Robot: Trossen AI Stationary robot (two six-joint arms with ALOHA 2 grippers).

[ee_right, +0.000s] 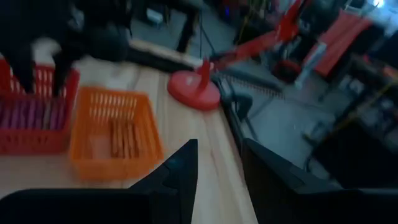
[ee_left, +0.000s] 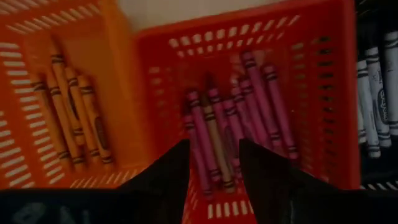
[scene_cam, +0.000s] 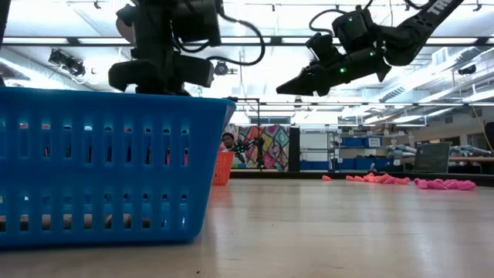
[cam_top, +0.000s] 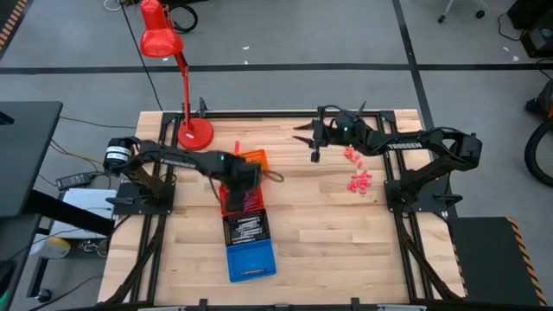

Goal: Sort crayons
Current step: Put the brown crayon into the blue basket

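The crayons are short, thin, paper-wrapped sticks with dark bands near their ends. A maroon-red batch [ee_left: 239,118] lies roughly side by side on the floor of the red tray [ee_left: 323,37], with one tan-looking stick among them; an orange batch [ee_left: 74,112] lies in the orange tray [ee_left: 118,37] just beside it, and grey-white ones [ee_left: 373,93] sit in the black tray [ee_left: 367,12] on the red tray's other side. The left end effector [ee_left: 214,165] hangs directly over the red tray, its two dark fingers apart with nothing between them, so the maroon-red sticks lie straight below and just ahead of its tips. From above, this end effector [cam_top: 235,177] sits over the row of trays near the middle of the surface [cam_top: 328,233], with the blue tray [cam_top: 251,259] at the row's near end. A loose scatter of pinkish-red crayons [cam_top: 359,180] lies on the bare wood near the right arm's side, in two small clusters. The right end effector [cam_top: 308,132] is raised clear of the surface, fingers parted and empty, pointing toward the red lamp [cam_top: 195,131]; the loose scatter lies behind and beside it, well below its tips, while the orange and red trays lie ahead of it.
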